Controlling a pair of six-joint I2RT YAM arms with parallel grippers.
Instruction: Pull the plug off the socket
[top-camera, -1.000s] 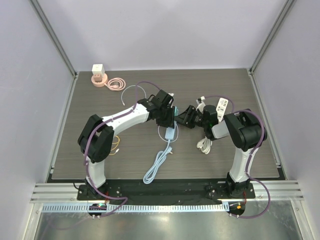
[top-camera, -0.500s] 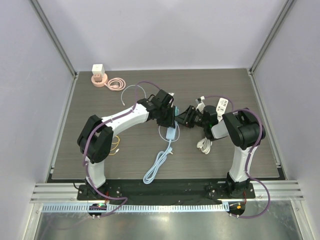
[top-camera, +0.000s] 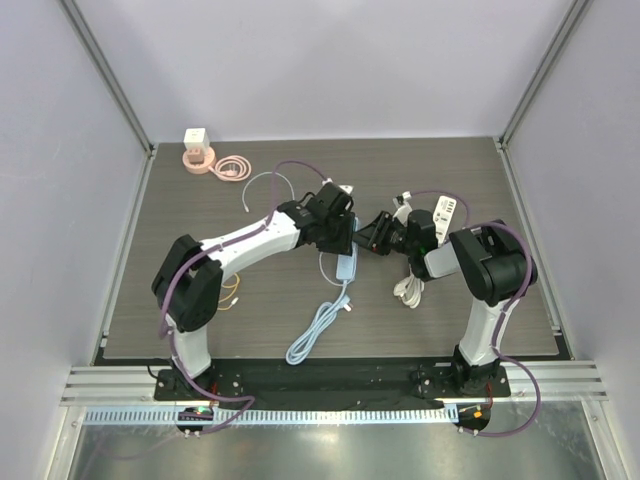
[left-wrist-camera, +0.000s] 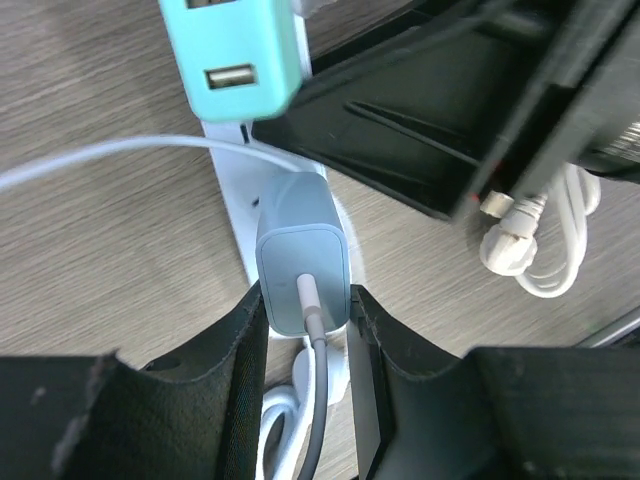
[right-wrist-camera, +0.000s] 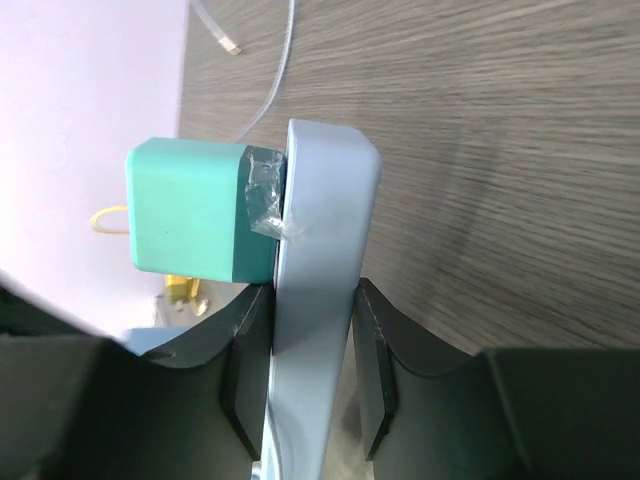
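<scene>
Top external view showed both arms bolted at the near edge of the table (top-camera: 500, 180), and closest to them a pale blue cord (top-camera: 315, 335) lay in loose loops on the dark wood-grain top. A little farther out, a bundled white cable (top-camera: 408, 288) lay beside the right arm and a small yellow loop (top-camera: 232, 290) beside the left arm. Past these, near the middle of the table, lay the socket strip (right-wrist-camera: 318, 200), with both claws meeting over it from opposite sides. The left gripper (left-wrist-camera: 305, 315) was closed down to the width of the grey-blue plug (left-wrist-camera: 303, 240), its black fingers (left-wrist-camera: 245, 340) pressed against the plug's two sides. The plug sat in the strip, and a grey cord (left-wrist-camera: 318, 400) ran out of its back end between the fingers. The right gripper (right-wrist-camera: 310, 300) was clamped across the thickness of the strip, one finger touching each side. Just beyond that grip a teal charger (right-wrist-camera: 190, 210) was plugged into the same strip, with a scrap of clear tape at the joint. A white power strip lay behind the right wrist. Farther back a thin white wire (top-camera: 262, 180) curved across the top, and in the far left corner a pink coiled cable (top-camera: 232, 167) lay just beside a white cube (top-camera: 196, 137) standing on a pink base.
</scene>
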